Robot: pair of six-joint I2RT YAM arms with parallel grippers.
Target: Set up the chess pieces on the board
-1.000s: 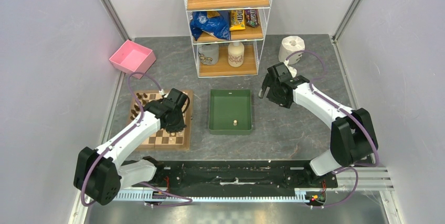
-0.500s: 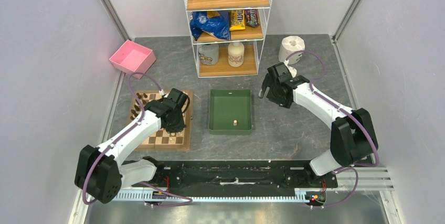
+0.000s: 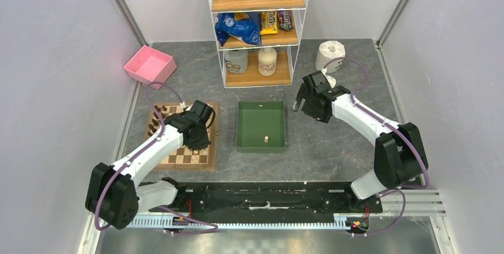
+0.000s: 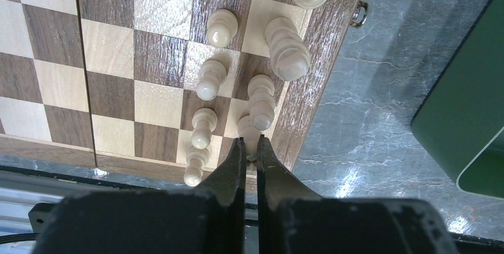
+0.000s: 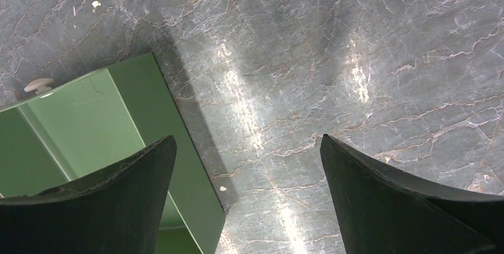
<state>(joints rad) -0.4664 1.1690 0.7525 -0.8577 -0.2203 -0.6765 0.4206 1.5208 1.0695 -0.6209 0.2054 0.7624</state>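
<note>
Top external view: desk (image 3: 333, 147) with board (image 3: 193, 157) half hidden under left arm. Left wrist view: board cut off by frame; left gripper (image 4: 250, 147) clenched, tips at a pale chess piece (image 4: 246, 128) by board's edge, hold on it unclear. Right gripper (image 5: 246, 141) spread wide above desk, beside green tray (image 5: 77, 123).

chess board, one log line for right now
left gripper: shut, tips by cream pieces at board edge | right gripper: open, beside green tray | tray: lone cream piece inside

cream pieces (image 4: 211, 81) crowd left tool (image 4: 250, 147), open table (image 5: 333, 75) below right tool (image 5: 246, 141)
</note>
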